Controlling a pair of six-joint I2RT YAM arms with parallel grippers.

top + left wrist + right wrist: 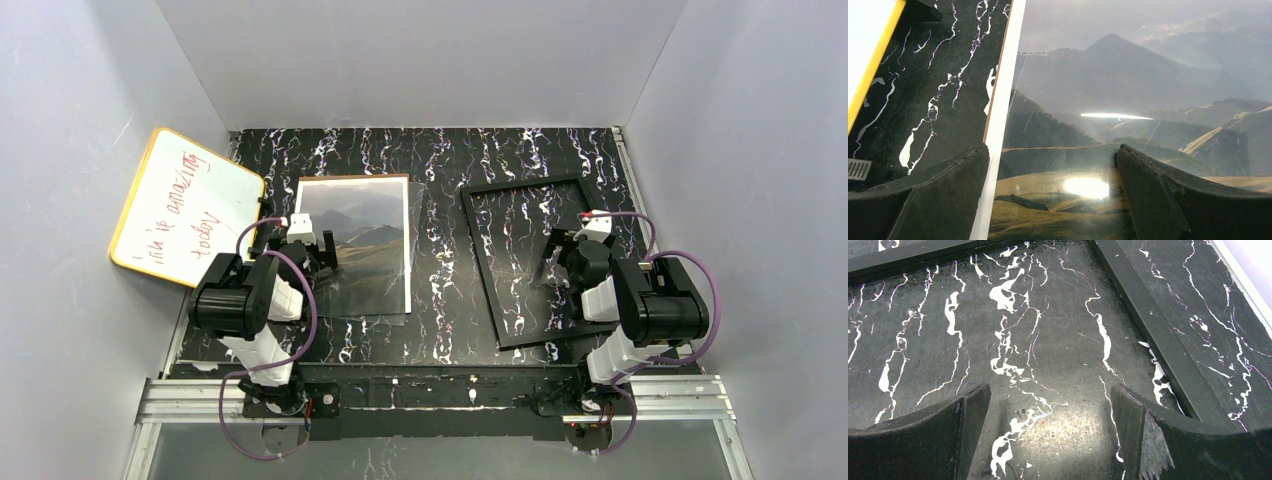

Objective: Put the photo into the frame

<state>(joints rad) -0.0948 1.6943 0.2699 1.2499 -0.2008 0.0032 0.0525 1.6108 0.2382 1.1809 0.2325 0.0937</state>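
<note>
The photo (365, 235), a mountain landscape with a white border, lies flat on the marbled table left of centre, under a glossy clear sheet. My left gripper (308, 250) is open and hovers low over its left edge; in the left wrist view the photo (1128, 90) fills the space between the spread fingers (1168, 195). The black frame (480, 262) lies flat at the right. My right gripper (560, 262) is open and empty, low over the table inside the frame; the frame's right bar (1158, 340) runs beside the right finger (1148, 440).
A yellow-edged whiteboard (185, 205) with red writing leans against the left wall, its edge also in the left wrist view (873, 70). A clear plastic sheet (416, 240) overhangs the photo's right and near sides. Grey walls close in on three sides.
</note>
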